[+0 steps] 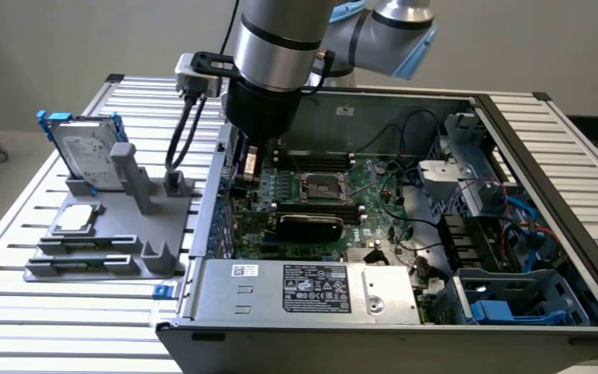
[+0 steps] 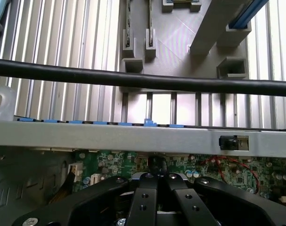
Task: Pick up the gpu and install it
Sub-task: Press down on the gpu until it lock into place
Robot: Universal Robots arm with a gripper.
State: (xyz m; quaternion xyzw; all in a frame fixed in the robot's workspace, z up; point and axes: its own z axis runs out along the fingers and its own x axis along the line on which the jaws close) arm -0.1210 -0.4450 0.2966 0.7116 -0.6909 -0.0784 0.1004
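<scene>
Case (image 1: pixel 548 327): open grey steel tower on a slatted aluminium table (image 1: pixel 29 312), holding a green motherboard (image 1: pixel 310 210) and a labelled silver power supply (image 1: pixel 310 292), print unreadable. Gripper (image 2: pixel 157 188): black, clenched, low at the case's rear wall. Gpu (image 1: pixel 245 167): a thin edge below the gripper over the motherboard.

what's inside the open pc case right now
The large green motherboard fills the case, with a power supply along the near edge and cables at the exterior view's right. The arm reaches in and covers the motherboard's corner beneath it.
</scene>
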